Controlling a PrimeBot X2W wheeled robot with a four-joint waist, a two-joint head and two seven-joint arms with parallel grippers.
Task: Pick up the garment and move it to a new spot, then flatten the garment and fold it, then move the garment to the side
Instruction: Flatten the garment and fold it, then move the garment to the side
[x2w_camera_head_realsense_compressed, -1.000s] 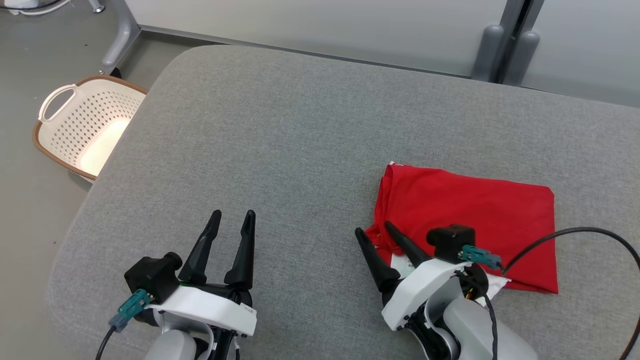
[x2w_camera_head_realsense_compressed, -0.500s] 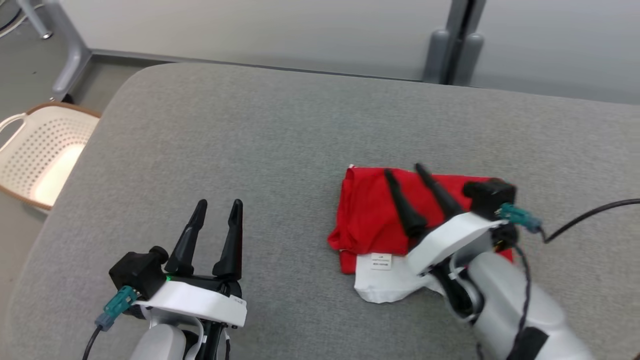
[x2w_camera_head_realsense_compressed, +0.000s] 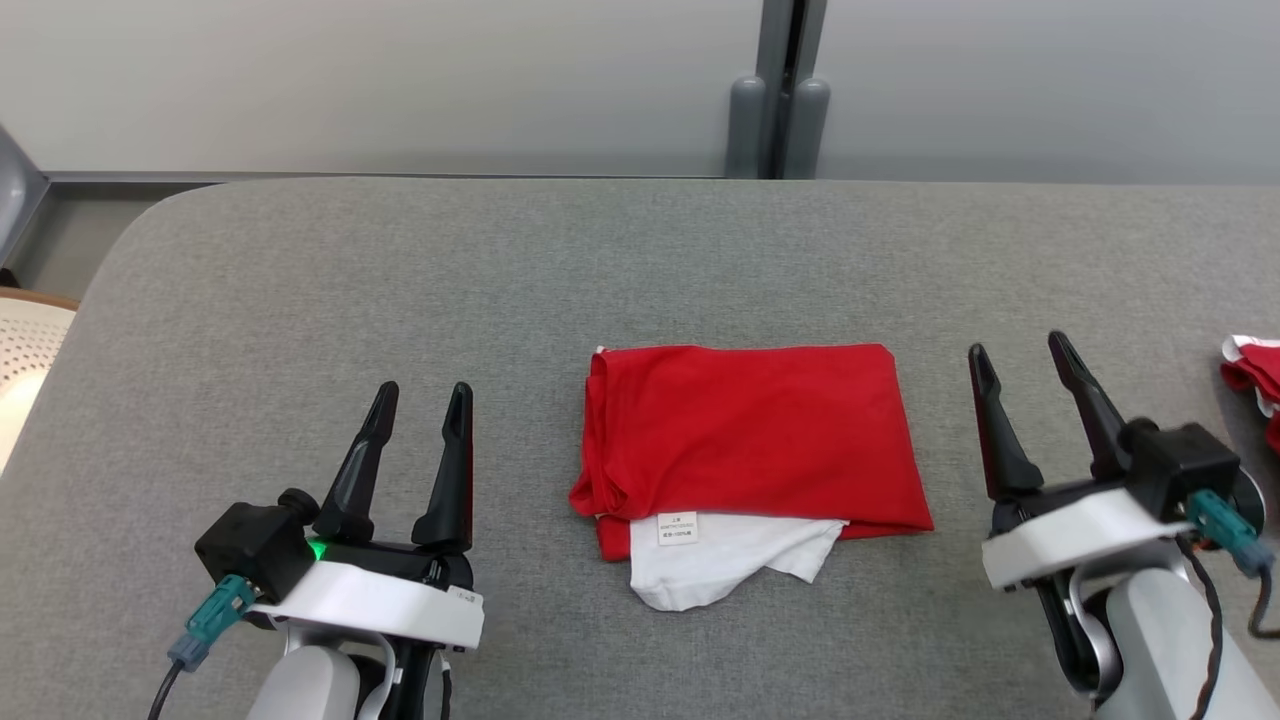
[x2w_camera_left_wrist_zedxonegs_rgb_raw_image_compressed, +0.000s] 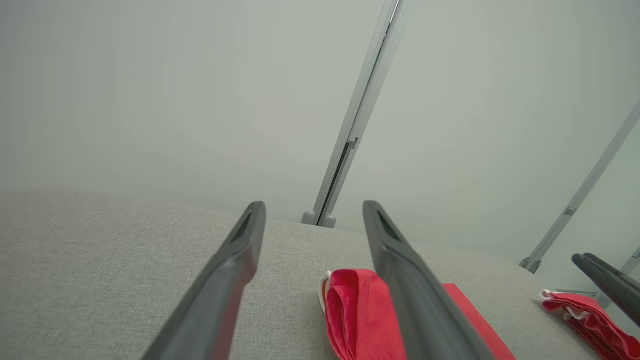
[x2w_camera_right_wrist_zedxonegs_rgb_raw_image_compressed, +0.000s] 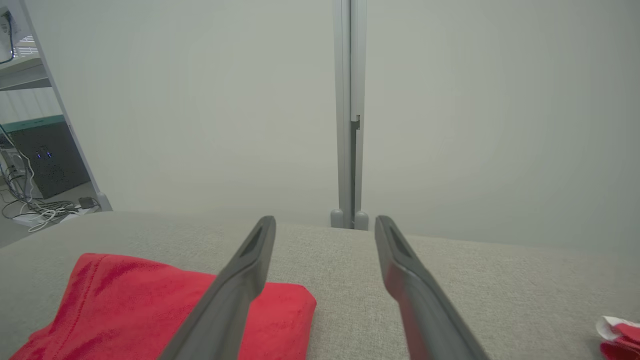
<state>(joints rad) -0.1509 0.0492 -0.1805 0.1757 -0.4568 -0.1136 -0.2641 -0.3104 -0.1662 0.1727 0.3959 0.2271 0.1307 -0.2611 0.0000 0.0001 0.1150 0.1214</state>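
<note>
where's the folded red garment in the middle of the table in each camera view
Head view: the folded red garment lies at centre, with a white layer poking out at its near edge.
Left wrist view: at the bottom edge, right of centre.
Right wrist view: in the lower left corner.
Shared landmark: the grey wall post with two rounded feet, beyond the table's far edge.

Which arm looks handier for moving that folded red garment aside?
Probably the right gripper: open, it sits closer to the folded garment than the left gripper, and another garment lies on that side.
</note>
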